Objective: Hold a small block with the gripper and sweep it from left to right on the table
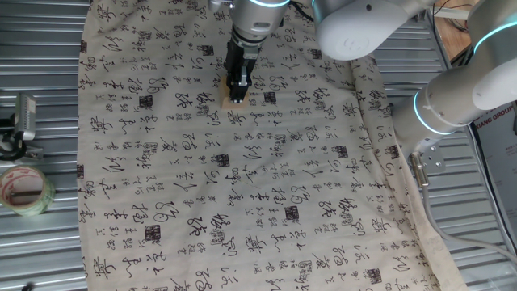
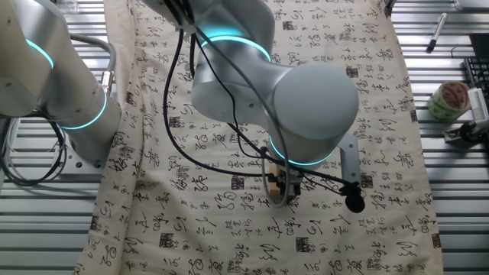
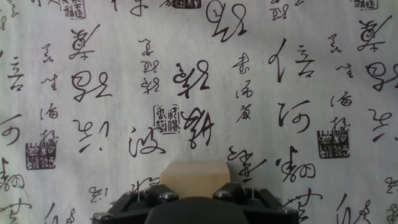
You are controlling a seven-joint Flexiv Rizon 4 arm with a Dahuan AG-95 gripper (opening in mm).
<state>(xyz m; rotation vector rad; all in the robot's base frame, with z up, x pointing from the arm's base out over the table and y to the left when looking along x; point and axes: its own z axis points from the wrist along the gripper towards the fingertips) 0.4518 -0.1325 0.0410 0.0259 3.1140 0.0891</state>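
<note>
The small block point(image 3: 194, 175), a pale tan cube, sits between the black fingers of my gripper point(image 3: 194, 190) at the bottom edge of the hand view, resting on the calligraphy cloth. In one fixed view the gripper point(image 1: 237, 90) points down from the silver-grey arm with cyan rings, shut on the small block point(image 1: 233, 101) near the far middle of the cloth on the table point(image 1: 40, 89). The other fixed view shows the small block point(image 2: 273, 188) under the arm's big wrist, mostly hidden, with the gripper point(image 2: 281, 186) around it.
A roll of tape point(image 1: 24, 190) lies on the ribbed metal left of the cloth, with a small clamp-like device point(image 1: 20, 125) behind it. A pen point(image 2: 435, 32) lies on the metal beyond the cloth. The arm's elbow point(image 1: 460, 97) hangs over the cloth's right edge.
</note>
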